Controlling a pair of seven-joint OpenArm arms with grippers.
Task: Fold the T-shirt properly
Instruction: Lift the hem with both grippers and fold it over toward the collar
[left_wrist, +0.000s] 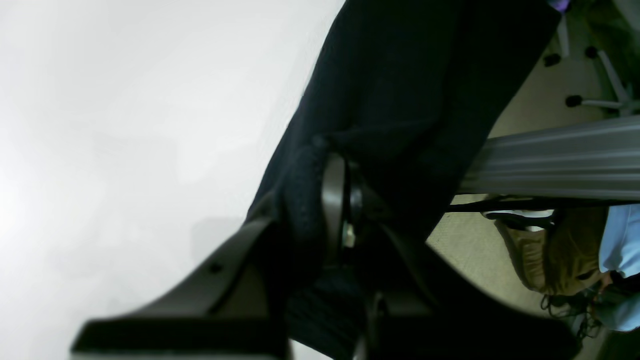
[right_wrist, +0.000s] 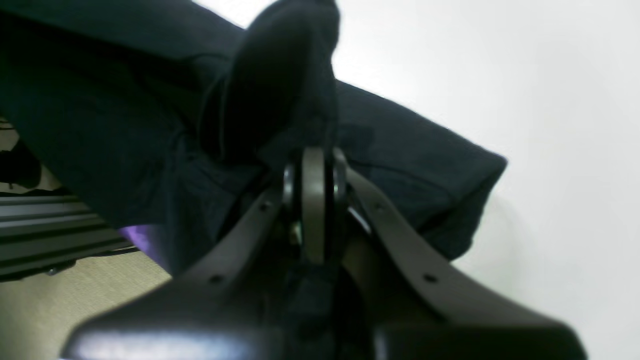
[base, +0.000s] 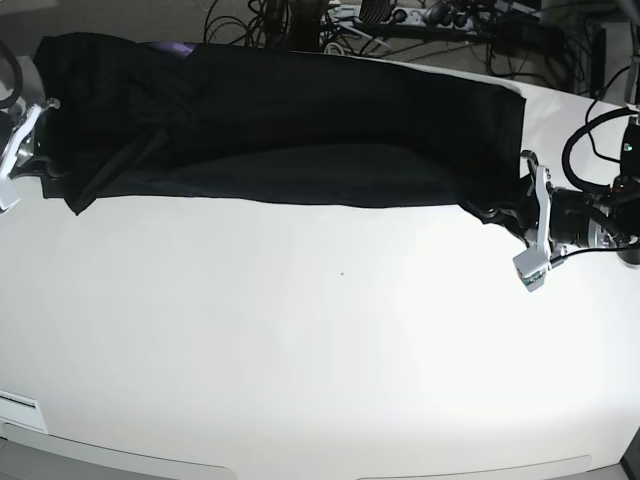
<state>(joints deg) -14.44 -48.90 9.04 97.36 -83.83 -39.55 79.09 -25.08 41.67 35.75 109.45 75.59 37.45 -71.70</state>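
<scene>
A large black T-shirt (base: 290, 125) is held up by both grippers, stretched in a long band over the far part of a white table (base: 300, 340), reaching from the table's left edge almost to its right. It appears doubled lengthwise, with a soft fold line running along its middle, and a sliver of purple print shows at the far left edge.

The right gripper (right_wrist: 312, 165) has its jaws clenched on a bunched corner of cloth at the left end in the base view. The left gripper (left_wrist: 340, 195) has its jaws closed on fabric at the right end.

Judging by this, one lengthwise fold looks done. The crosswise folds that would turn the long band into a compact rectangle appear still to come.
</scene>
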